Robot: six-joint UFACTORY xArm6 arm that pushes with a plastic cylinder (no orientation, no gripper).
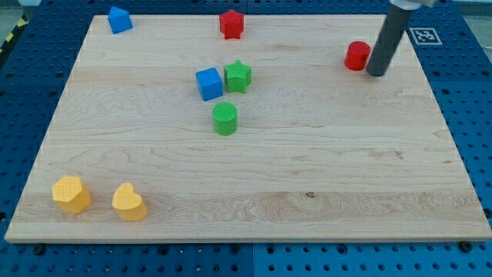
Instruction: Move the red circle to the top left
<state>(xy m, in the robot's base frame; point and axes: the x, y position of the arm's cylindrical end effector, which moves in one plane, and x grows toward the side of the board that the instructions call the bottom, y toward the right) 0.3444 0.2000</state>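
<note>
My tip [377,73] rests on the wooden board [254,192] near its two o'clock corner. It is a bare dark rod end with nothing to open or close, and it holds nothing. The red circle [357,56] sits just beside it at the tip's ten o'clock — so close that I cannot tell whether the two touch.

From the red circle, the way towards the board's ten o'clock corner runs along the far edge. A red star-like block [231,24] stands there at about twelve o'clock on the board, and a blue block [119,19] of irregular shape already sits in the ten o'clock corner itself. Near the board's centre a blue cube [208,84] and a green star [238,77] stand just beside each other, with a green cylinder [225,119] close at their six o'clock. Two yellow blocks — a hexagon-like one [71,193] and a heart [129,202] — lie well apart from everything else at seven o'clock.

The red circle is a short, glossy red cylinder standing upright on its flat end.
</note>
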